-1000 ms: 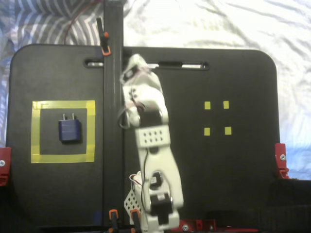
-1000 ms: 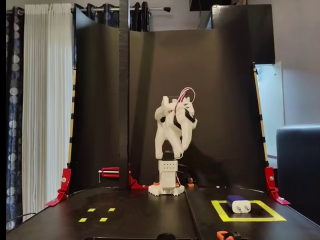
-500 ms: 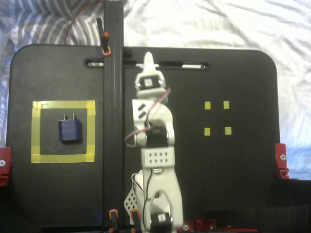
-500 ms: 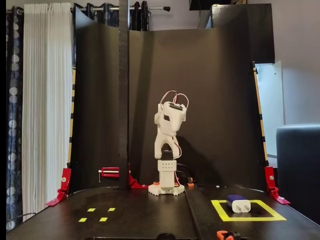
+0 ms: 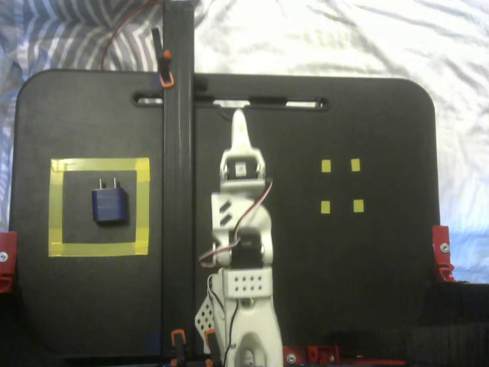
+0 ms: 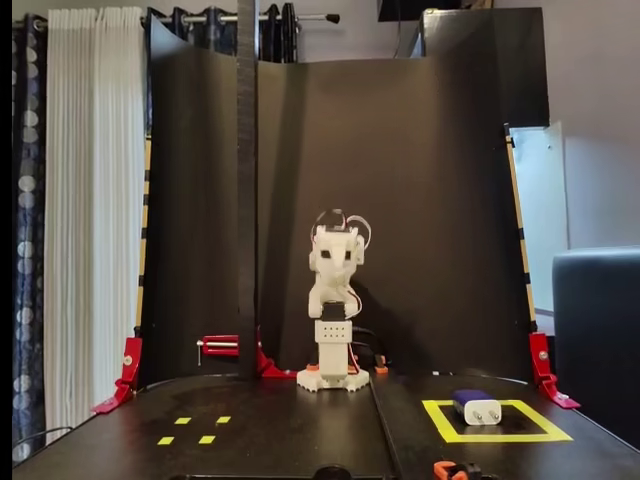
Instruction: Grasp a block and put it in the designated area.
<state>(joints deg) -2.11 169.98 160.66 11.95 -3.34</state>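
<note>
Block (image 6: 477, 407) lies inside the designated area (image 6: 440, 425), prongs toward the camera in the front fixed view; placement looks done. Navy boxy body, two short silvery prongs. Behind it, arm folded upright at its base; gripper (image 5: 240, 122) empty, fingers appear together.

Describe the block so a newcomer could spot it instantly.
In a fixed view from above, find the yellow tape square on the black board's left side. The block lies inside it: a small navy cube with two short prongs, the only object within the tape.
</note>
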